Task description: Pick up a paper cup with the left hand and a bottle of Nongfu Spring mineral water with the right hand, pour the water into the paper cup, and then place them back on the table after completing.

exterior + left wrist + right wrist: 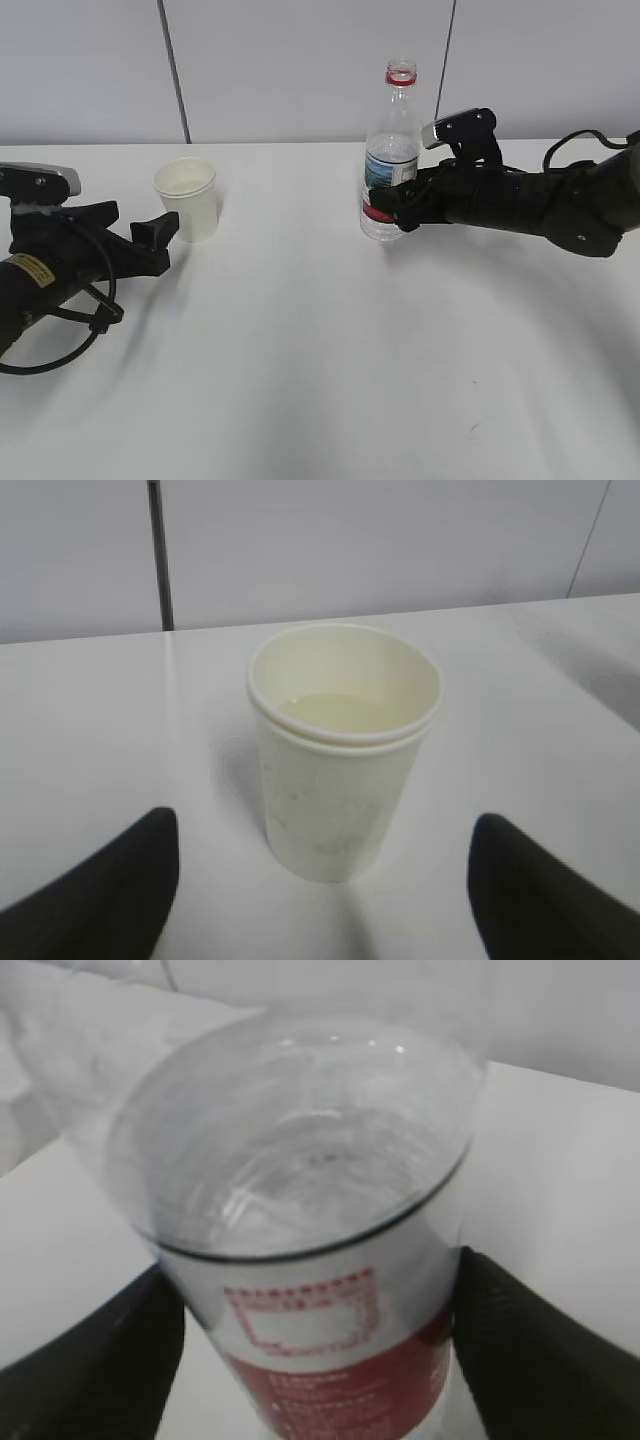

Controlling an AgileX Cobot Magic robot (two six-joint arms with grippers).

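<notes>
Bottle clear, uncapped, pinched by right hand fingers; left hand fingers spread near cup

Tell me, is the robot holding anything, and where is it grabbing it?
The right gripper is shut on the water bottle, grabbing it low down on its label. The left gripper is open behind the paper cup, holding nothing.
</notes>
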